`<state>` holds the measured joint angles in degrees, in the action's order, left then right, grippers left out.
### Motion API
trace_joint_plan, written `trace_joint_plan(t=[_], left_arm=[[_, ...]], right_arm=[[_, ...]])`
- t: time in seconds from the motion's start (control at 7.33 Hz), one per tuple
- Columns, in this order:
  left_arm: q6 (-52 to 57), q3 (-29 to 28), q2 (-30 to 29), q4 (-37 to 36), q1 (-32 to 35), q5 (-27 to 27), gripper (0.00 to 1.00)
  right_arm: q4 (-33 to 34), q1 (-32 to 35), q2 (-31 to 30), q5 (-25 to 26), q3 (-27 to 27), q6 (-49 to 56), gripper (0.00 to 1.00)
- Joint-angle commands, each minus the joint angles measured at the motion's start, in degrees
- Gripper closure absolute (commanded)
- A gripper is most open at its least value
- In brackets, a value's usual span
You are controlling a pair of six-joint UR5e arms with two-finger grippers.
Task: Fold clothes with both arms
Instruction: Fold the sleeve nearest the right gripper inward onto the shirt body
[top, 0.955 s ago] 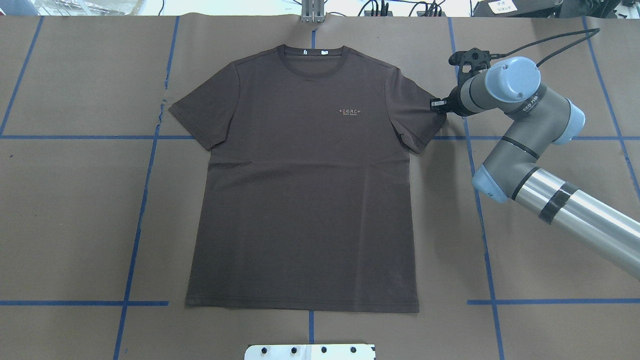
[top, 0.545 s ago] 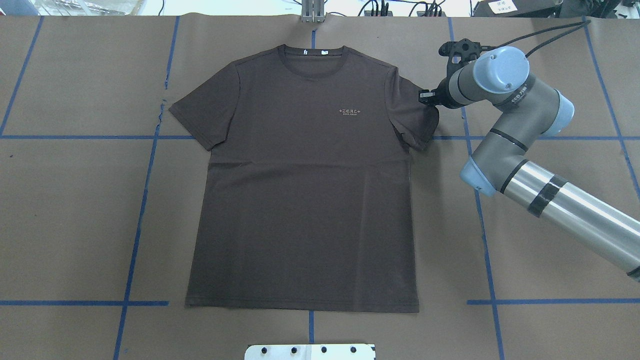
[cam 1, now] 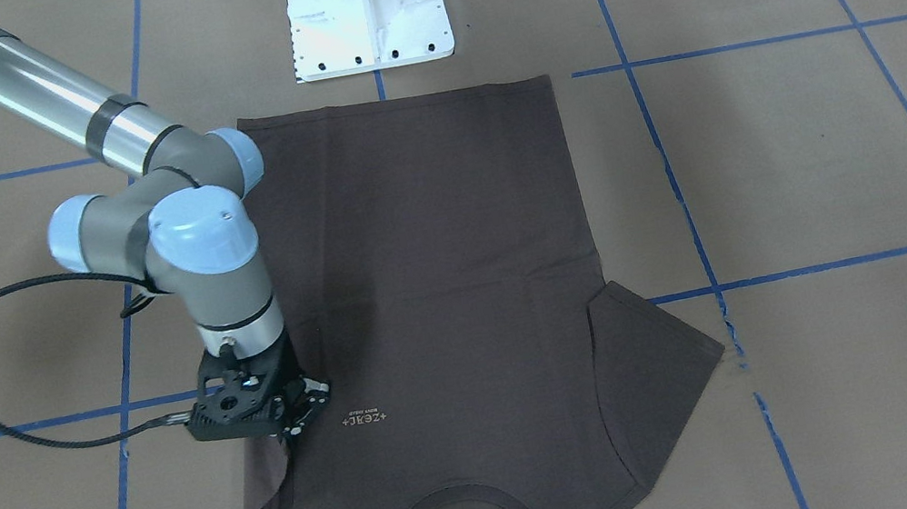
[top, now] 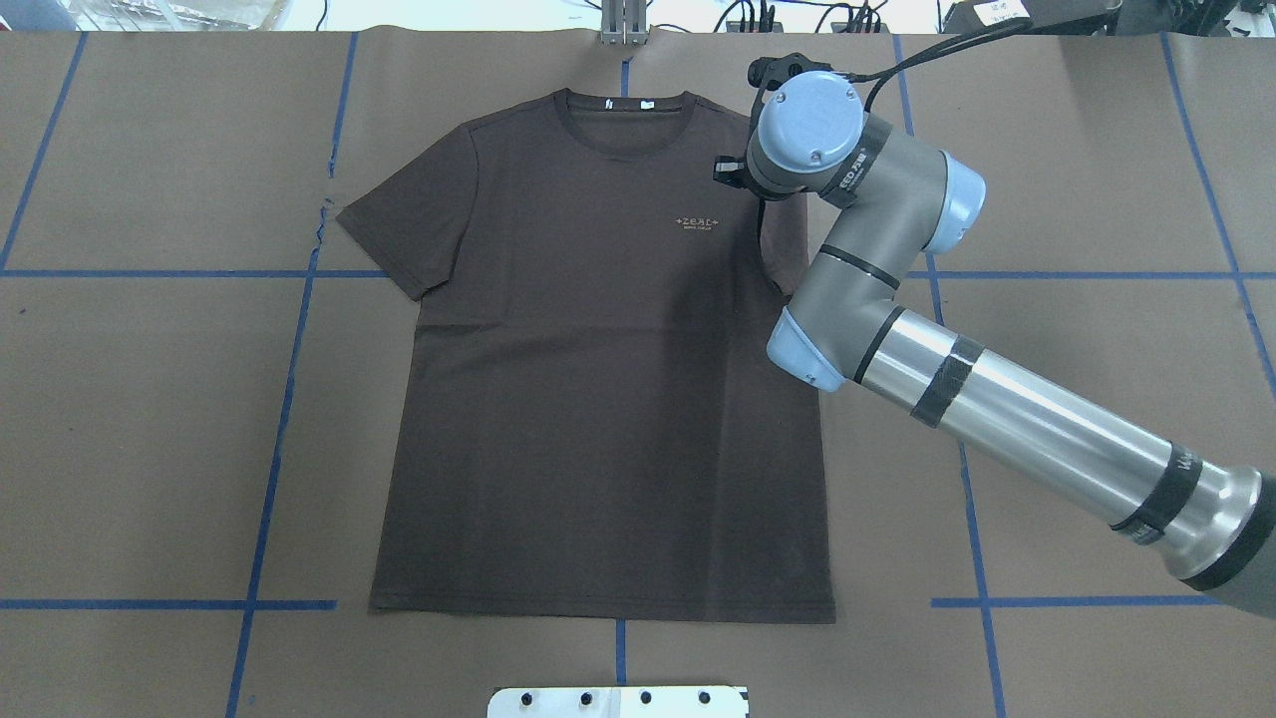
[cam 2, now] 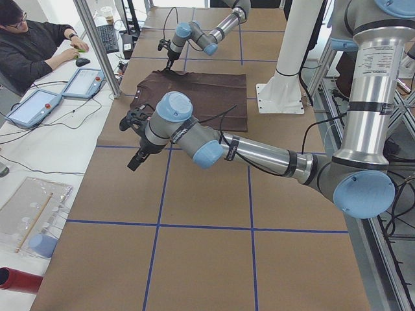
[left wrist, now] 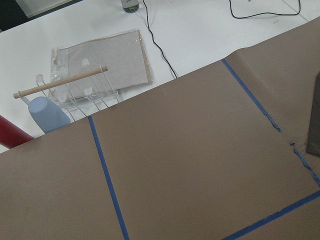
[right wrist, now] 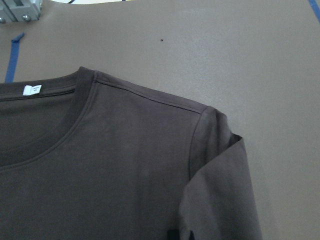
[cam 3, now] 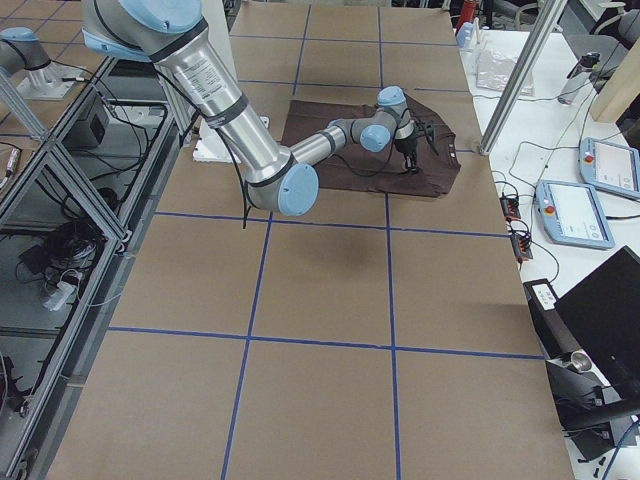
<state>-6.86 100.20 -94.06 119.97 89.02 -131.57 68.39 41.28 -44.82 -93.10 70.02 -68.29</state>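
- In swings the right gripper, clamped on the T-shirt sleeve, chest print just beside it now: sleeve fold underway.
- The left gripper, well away: empty, cannot tell whether open or closed.

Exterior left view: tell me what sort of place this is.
Most likely a robotics lab workcell: two robot arms at a paper-covered table gridded with blue tape, a T-shirt laid out on it, and a person at a side bench with teach pendants.
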Motion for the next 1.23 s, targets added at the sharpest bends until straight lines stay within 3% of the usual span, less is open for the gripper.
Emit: trace_joint_plan(t=[0.0,0.14,0.27,0.41,0.55,0.82,0.95,1.09], left_arm=[[0.0,0.0,0.01,0.0,0.01,0.0,0.0],[0.0,0.0,0.01,0.0,0.01,0.0,0.0],[-0.17,0.0,0.01,0.0,0.01,0.0,0.0],[-0.26,0.09,0.01,0.0,0.01,0.0,0.0],[-0.26,0.09,-0.07,0.0,0.01,0.0,0.0],[-0.44,-0.27,-0.86,4.62,-2.17,0.0,0.0],[-2.79,-1.4,-1.21,6.05,-5.23,0.26,0.0],[-7.08,-3.32,-3.91,6.15,-9.79,0.44,0.0]], right_arm=[[0.78,-1.81,3.31,2.65,-3.11,-1.31,1.0],[0.52,-2.43,3.59,3.36,-3.74,-1.14,1.0],[0.08,-3.21,3.42,3.71,-3.75,-0.53,0.07],[0.08,-3.57,3.68,5.11,-3.49,-0.35,0.0],[0.16,-3.05,4.47,4.42,-2.79,1.65,0.0],[2.17,3.33,4.3,-8.08,0.28,7.01,0.0],[8.36,7.11,2.65,-13.28,5.51,11.47,0.0],[14.87,10.45,-1.98,-17.16,14.96,17.17,0.0]])
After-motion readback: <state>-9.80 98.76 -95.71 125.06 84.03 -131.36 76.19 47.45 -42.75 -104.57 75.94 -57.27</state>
